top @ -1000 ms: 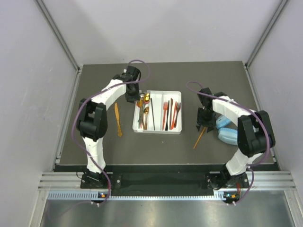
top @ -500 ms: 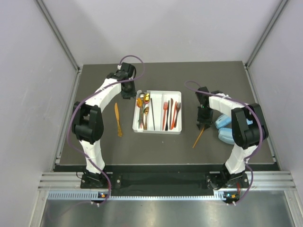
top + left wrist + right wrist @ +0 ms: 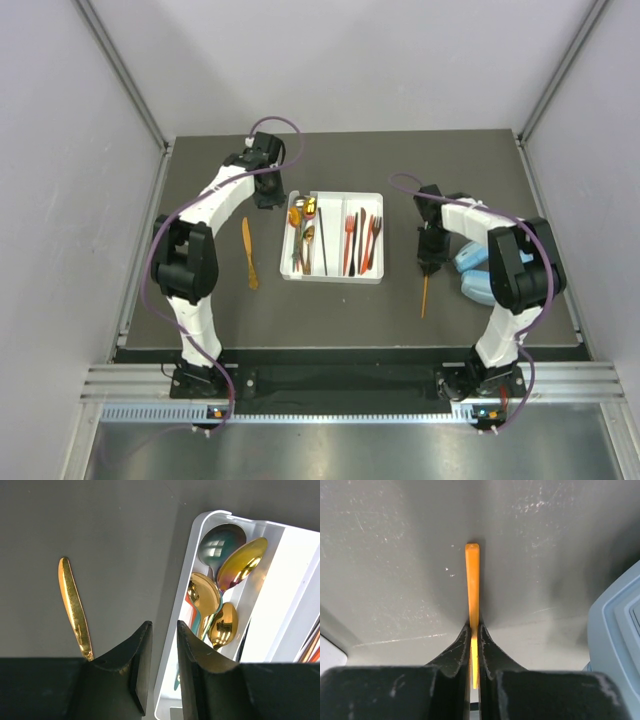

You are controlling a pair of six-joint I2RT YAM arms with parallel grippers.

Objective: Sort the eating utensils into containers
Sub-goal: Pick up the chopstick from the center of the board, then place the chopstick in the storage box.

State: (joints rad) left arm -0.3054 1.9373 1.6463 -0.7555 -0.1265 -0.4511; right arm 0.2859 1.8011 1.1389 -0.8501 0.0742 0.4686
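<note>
- your right gripper (image 3: pixel 474 630) is closed tight on the orange stick (image 3: pixel 472 580) part-way along; one part of the stick points straight out ahead of the fingertips, the other runs back between them, low over the table (image 3: pixel 395 555).
- whether the stick has left the table, i cannot tell.
- the stick looks thin, light, stiff and smooth. pinched part-way along, it will likely swing or pivot, so carry it slowly.
- the light-blue case sits close on that gripper's right side; give it room.
- your left gripper (image 3: pixel 161 627) is partly open and holds nothing. the white tray (image 3: pixel 287 570), with gold spoons (image 3: pixel 240 565) in its nearest slot, lies just ahead and to its right.
- a gold utensil (image 3: pixel 74 607) lies flat on the table ahead and to the left of that gripper. it looks slick and thin, so pinch it across its narrow width near the middle.
</note>
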